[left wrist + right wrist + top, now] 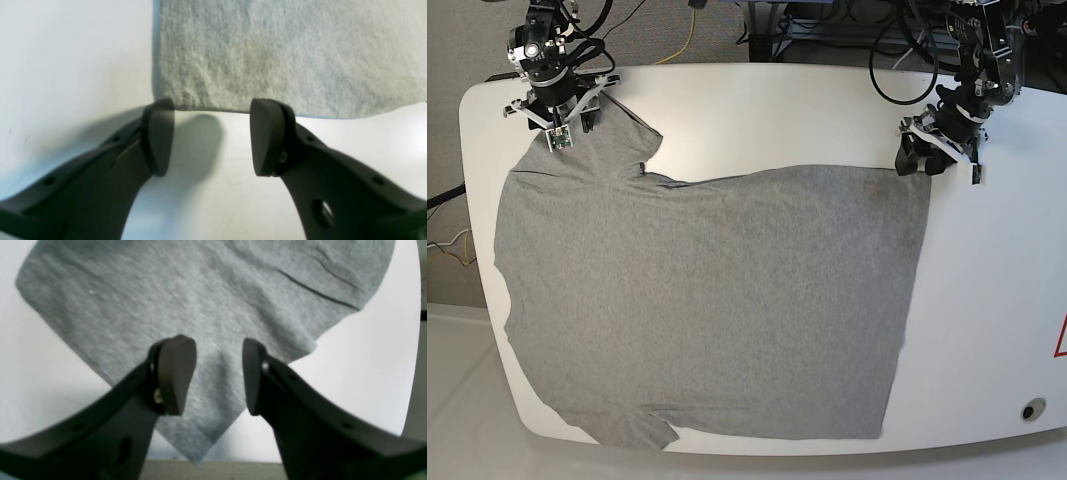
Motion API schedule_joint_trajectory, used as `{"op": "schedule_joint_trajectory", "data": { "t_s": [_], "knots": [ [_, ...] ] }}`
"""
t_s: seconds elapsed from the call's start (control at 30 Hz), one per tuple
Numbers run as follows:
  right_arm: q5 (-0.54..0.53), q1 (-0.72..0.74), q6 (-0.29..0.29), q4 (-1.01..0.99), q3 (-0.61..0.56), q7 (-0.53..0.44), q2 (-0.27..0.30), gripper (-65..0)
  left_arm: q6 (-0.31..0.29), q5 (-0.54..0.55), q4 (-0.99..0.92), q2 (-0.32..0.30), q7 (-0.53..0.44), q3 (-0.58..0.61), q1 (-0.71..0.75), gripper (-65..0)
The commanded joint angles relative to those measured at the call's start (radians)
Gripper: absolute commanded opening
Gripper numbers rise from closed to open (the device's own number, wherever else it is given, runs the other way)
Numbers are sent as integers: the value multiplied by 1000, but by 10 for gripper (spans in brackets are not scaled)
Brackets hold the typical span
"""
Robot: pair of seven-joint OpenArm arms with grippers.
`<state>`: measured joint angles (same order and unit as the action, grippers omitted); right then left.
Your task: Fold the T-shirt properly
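Note:
The grey T-shirt [717, 300] lies spread flat across the white table [987, 300], one sleeve at the back left and another at the front left. My left gripper [915, 158] sits at the shirt's back right corner. In the left wrist view it [211, 136] is open, its tips at the cloth's edge [283, 56], with bare table between the fingers. My right gripper [560, 128] hovers over the back left sleeve. In the right wrist view it [218, 373] stands with jaws apart, and the sleeve's pointed corner [200, 300] lies between and under the fingers.
Cables and grey floor lie behind the table's far edge [757, 30]. A red mark [1060, 335] and a small round fitting [1028, 410] are at the table's right side. The right wrist view shows the table edge [233, 461] close under the sleeve tip.

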<state>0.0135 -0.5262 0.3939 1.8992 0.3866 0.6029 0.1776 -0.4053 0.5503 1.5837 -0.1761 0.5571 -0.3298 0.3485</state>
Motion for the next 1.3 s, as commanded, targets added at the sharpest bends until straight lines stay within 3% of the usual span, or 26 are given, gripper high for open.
{"op": "schedule_joint_trajectory", "data": {
  "t_s": [0.0, 1.27],
  "knots": [
    [-13, 4, 1, 10, 13, -23, 12, -384, -5, -1, 20, -12, 3, -1, 1, -315],
    [-19, 24, -3, -23, 17, -14, 9, -382, -22, 21, -2, -3, 2, 1, -11, -314]
  ]
}}
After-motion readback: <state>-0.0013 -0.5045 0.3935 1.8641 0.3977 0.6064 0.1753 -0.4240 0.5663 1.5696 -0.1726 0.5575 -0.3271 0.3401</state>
